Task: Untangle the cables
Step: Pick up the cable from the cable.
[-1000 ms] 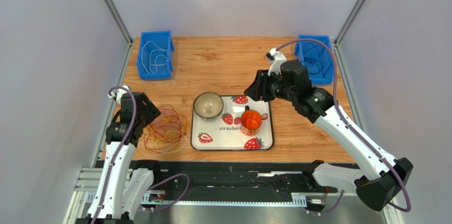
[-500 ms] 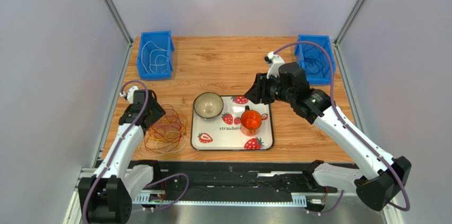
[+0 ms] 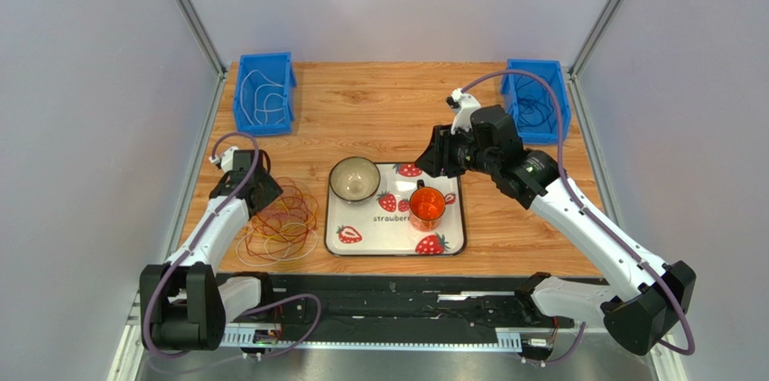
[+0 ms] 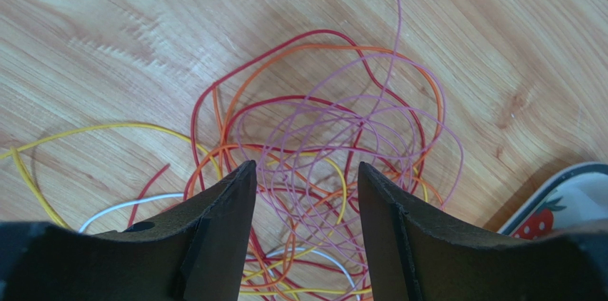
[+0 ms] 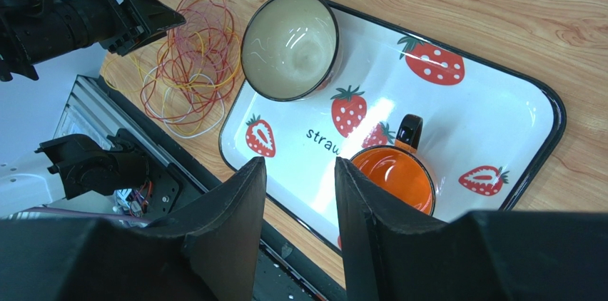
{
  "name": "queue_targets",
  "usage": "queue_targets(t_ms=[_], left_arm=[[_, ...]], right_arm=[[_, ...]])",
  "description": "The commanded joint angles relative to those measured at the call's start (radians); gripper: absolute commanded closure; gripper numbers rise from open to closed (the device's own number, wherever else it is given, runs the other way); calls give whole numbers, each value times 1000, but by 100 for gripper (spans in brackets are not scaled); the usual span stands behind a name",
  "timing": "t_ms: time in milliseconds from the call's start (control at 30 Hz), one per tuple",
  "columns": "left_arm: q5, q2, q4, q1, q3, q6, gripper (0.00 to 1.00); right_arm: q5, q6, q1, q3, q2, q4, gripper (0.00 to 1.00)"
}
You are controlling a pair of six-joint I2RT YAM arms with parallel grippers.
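Starting at the upper left of the overhead view, a blue bin (image 3: 239, 112) sits at the far corner of the wooden worktop (image 3: 361, 110) with a white cable (image 3: 262, 97) coiled inside it. Below it, at the left of the frame, the left arm (image 3: 217, 223) reaches forward over the near left part of the worktop. The left jaws stand apart with a clear gap and hold nothing. The wrist view shows their two dark fingers (image 4: 221, 244) poised above the tangled cables (image 3: 283, 218). This loose heap of yellow, orange, red-brown, purple and white loops lies flat on the wood just left of the tray (image 3: 390, 238). Whether the fingertips touch any loop cannot be told. The strawberry-printed tray lies at the centre, carrying a pale bowl (image 3: 354, 179) at its upper left corner and an orange mug (image 3: 427, 206) toward its right side. Right of centre, the right arm (image 3: 578, 218) stretches in from the lower right. The right jaws hang in the air above the tray's far edge, parted and empty. At the upper right, a second blue bin (image 3: 534, 65) holds dark cables (image 3: 542, 108).
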Motion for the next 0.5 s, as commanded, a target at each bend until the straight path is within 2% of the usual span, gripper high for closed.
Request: queue_targets(t_ms=[0,467], left_arm=[[-21,37,46,24,9,11,37],[29,133,79,40,29,34,39]], right_arm=[[-16,-15,2,11,3,46,56],[-21,-23,3,15,18,31,56]])
